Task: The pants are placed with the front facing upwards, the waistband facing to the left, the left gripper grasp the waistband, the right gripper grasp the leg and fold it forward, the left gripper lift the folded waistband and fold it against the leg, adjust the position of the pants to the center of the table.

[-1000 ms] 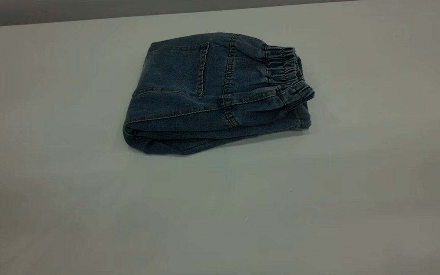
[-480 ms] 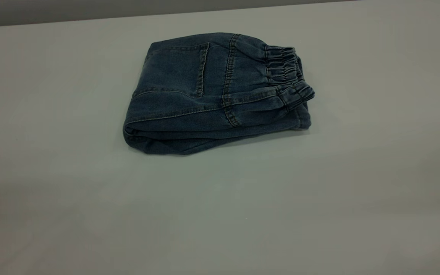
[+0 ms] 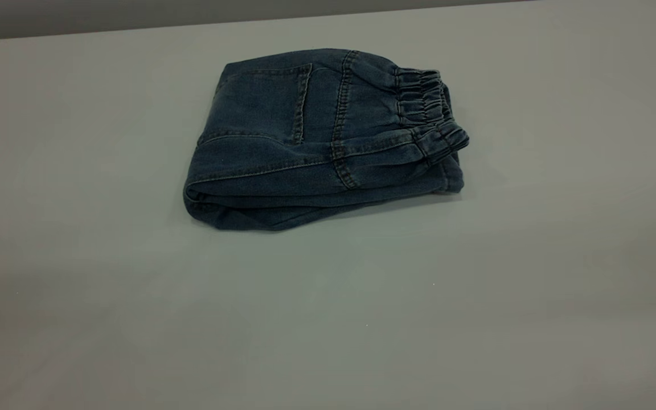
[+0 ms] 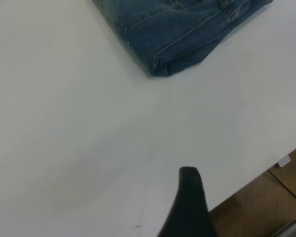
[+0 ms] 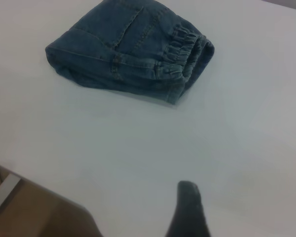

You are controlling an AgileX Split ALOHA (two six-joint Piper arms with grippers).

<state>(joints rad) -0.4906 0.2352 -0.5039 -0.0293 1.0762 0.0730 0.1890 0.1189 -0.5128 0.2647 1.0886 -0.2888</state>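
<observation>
Well apart: folded pants [image 3: 322, 139]; both grippers.

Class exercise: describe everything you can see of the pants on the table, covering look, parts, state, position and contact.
The pants are dark blue denim, folded into a compact bundle lying flat on the table. A stitched back pocket faces up; the ruched elastic waistband sits at the exterior view's right end, the rounded fold at its left. Only the table touches them; no end effector is on them.
</observation>
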